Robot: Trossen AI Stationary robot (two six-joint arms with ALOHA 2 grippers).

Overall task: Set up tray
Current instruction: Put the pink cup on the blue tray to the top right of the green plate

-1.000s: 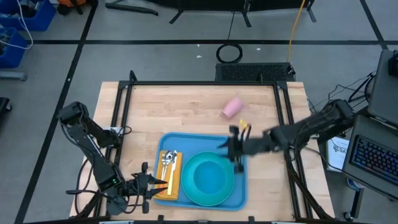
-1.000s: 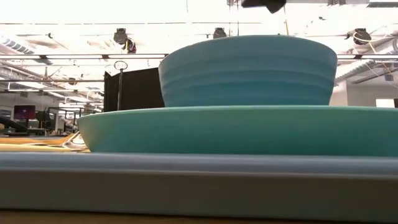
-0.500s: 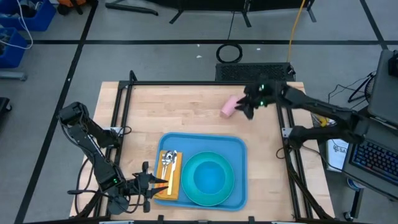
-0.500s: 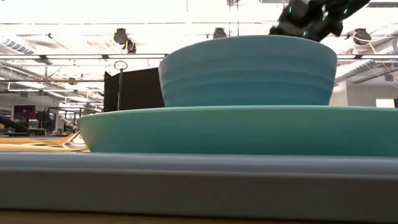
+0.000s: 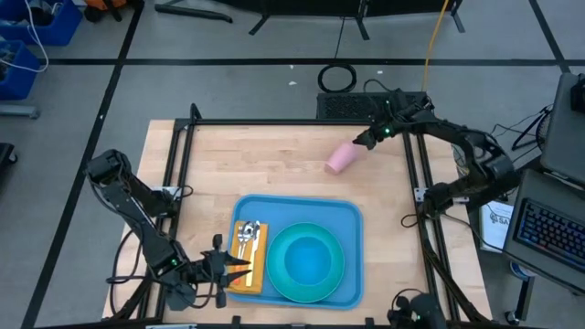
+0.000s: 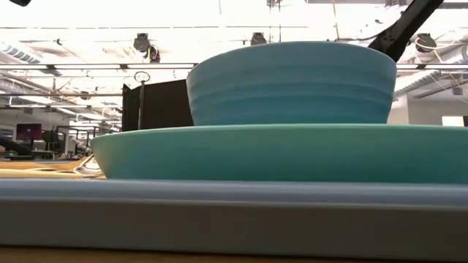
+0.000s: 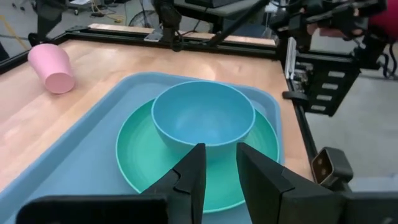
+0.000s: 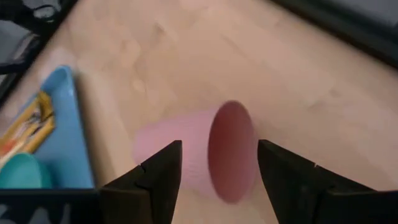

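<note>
While the light-blue tray (image 5: 300,249) sits at the counter's (image 5: 274,164) 6 o'clock edge, the right gripper (image 5: 362,142), fingers half open, hovers beside the tipped pink cup (image 5: 342,157) at 1 o'clock; the left gripper (image 5: 239,270) rests slightly parted at 7 o'clock.

A blue bowl (image 6: 291,82) sat in a turquoise plate (image 6: 278,152), and the plate rested on the light-blue tray (image 6: 219,208). At the left lay something yellow (image 6: 40,169), possibly a napkin. A dark arm (image 6: 404,29) slanted down behind the bowl.
</note>
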